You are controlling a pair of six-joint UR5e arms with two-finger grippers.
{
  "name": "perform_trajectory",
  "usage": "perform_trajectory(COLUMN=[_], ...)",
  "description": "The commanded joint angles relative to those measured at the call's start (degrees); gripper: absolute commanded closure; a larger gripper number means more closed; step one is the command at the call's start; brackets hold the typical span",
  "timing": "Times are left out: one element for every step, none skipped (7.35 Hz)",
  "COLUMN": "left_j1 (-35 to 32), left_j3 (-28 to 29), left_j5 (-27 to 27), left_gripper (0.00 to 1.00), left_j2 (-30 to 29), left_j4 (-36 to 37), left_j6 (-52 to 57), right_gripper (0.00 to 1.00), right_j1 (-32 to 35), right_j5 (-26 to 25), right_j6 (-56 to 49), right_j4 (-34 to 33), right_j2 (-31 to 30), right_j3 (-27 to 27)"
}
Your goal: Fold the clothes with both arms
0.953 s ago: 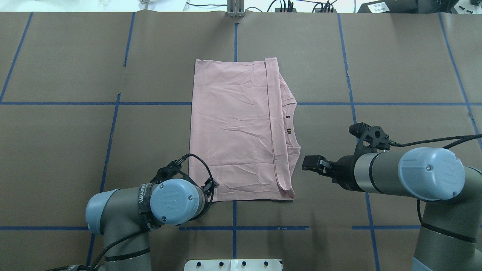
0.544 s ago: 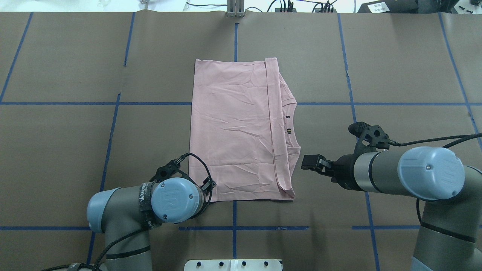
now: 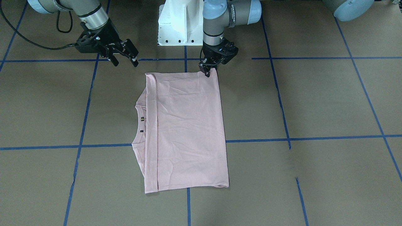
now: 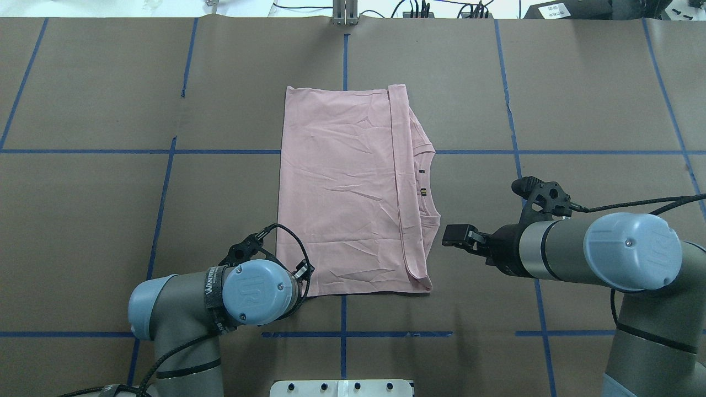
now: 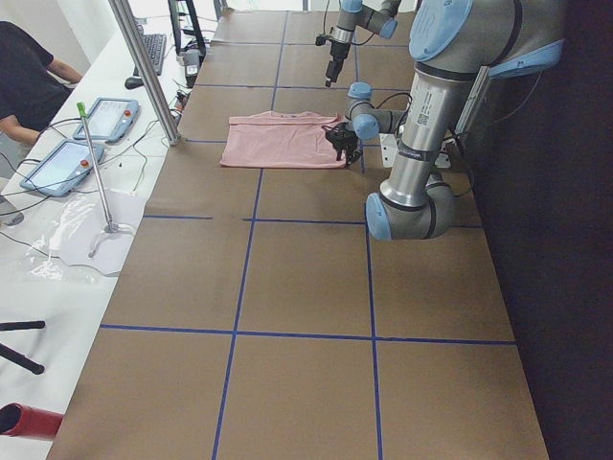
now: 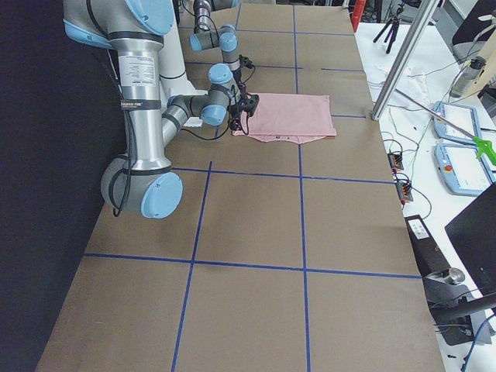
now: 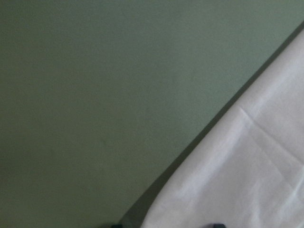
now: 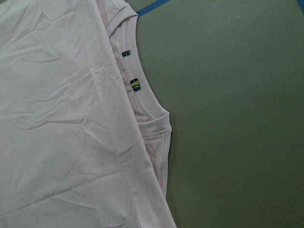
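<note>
Currently the pale pink T-shirt (image 4: 342, 187) lies flat and folded lengthwise at the middle of the counter (image 4: 110, 99), with its collar edge toward the right arm's side. The left tool (image 3: 208, 72) is lowered onto the shirt's corner nearest the robot on the left arm's side; whether its fingers pinch the fabric cannot be told. The right tool (image 3: 125, 62) hovers just beside the collar-side edge, fingers spread and holding nothing.
</note>
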Motion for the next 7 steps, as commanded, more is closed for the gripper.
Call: perform_trajectory(left_j1=[-0.2,-0.5,-1.1,-1.5,-1.8,-1.8,-1.8], left_j3=[-0.7,-1.6,-4.4,-4.9,-5.0,-5.0,-5.0], left_j5=[-0.1,-0.3,-0.4,-0.4,-0.4,-0.4,-0.5], left_gripper=[1.00,1.00,1.00,1.00,1.00,1.00,1.00], left_j2=[0.1,0.2,0.4,0.4,0.4,0.4,0.3], left_j4=[0.0,0.0,0.3,0.4,0.4,0.4,0.4], left_j6=[0.5,1.0,1.2,1.2,1.3,1.4,1.6], right_gripper=[0.00,0.00,0.00,0.00,0.00,0.00,0.00], right_j1=[0.0,0.0,-0.2,-0.2,-0.3,-0.3,-1.0], right_j5=[0.0,0.0,0.1,0.1,0.1,0.2,0.1], right_j6=[0.0,0.0,0.1,0.9,1.2,2.9,3.5], right_j4=[-0.1,-0.2,-0.4,-0.9,-4.0,-11.7,-16.1], right_j2=[0.0,0.0,0.4,2.2,4.2,9.4,14.5], right_j3=[0.0,-0.2,-1.1,-3.3,-5.7,-7.7,-10.8])
